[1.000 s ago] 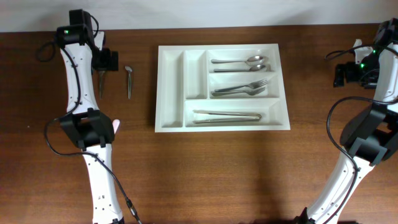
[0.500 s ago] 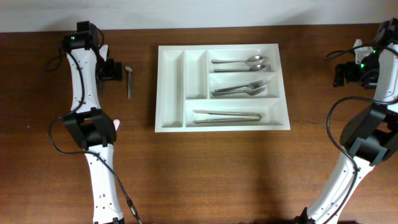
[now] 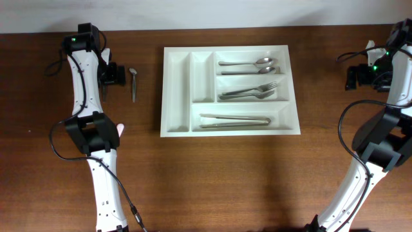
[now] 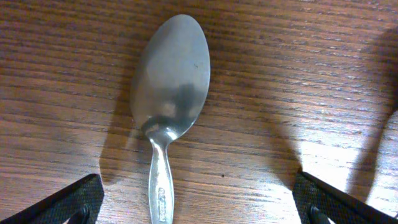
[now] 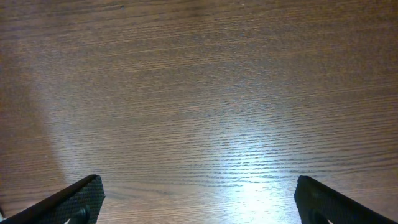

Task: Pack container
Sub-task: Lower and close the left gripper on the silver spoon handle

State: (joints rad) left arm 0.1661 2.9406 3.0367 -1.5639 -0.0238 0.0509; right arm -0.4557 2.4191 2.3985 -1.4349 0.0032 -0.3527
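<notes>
The white cutlery tray [image 3: 176, 90] lies at the table's centre, with two spoons [image 3: 248, 64], forks [image 3: 251, 91] and tongs [image 3: 235, 120] in its three long compartments; the two narrow ones hold nothing. A loose metal spoon [image 3: 134, 84] lies on the wood left of the tray. My left gripper [image 3: 116, 73] hangs open just left of its bowl; in the left wrist view a second spoon [image 4: 171, 106] lies between the spread fingertips [image 4: 199, 205]. My right gripper [image 3: 356, 76] is open and empty over bare wood at the far right [image 5: 199, 199].
The wooden table runs to a white wall at the back. Black cables hang by both arms, which rise from the front edge at left and right.
My left gripper moved down toward the table, to just over the second spoon. The right arm has not moved.
</notes>
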